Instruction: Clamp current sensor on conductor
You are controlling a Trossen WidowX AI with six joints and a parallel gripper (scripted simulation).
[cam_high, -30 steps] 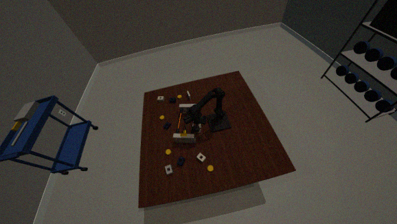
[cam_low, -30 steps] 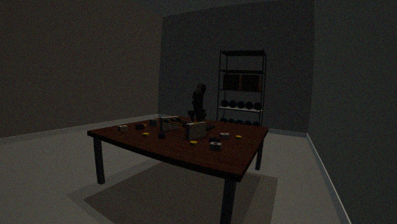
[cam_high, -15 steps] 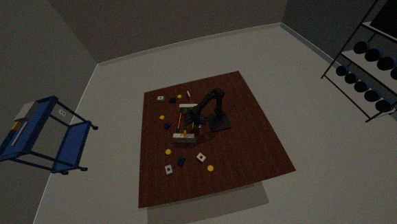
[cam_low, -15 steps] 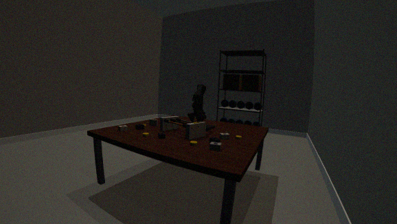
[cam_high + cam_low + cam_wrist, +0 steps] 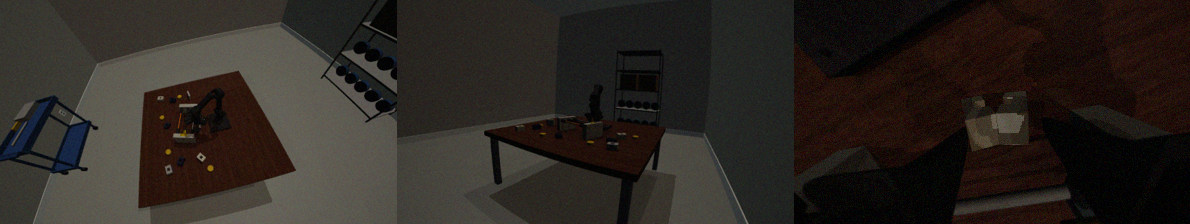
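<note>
The open sensor [image 5: 998, 131] is a small pale block with two halves and a notch between them, standing on the table in the wrist view. My gripper [image 5: 1004, 127] [image 5: 200, 126] is open, with one finger on each side of the sensor; the left fingertip looks very near its side. No arrow is readable on it. The yellow LOAD marker [image 5: 183, 132] sits on the near support block [image 5: 184, 139]. A white conductor [image 5: 1014, 200] crosses below the sensor in the wrist view. An orange conductor [image 5: 179, 121] runs between the supports. The arm hides much of the LOAD conductor.
The far support block [image 5: 188, 106] holds the conductors' other ends. The arm's dark base [image 5: 219, 122] [image 5: 869, 30] is close to the sensor. Yellow discs [image 5: 167, 152], dark blocks [image 5: 180, 161] and white blocks [image 5: 201, 157] lie around on the table [image 5: 247, 148].
</note>
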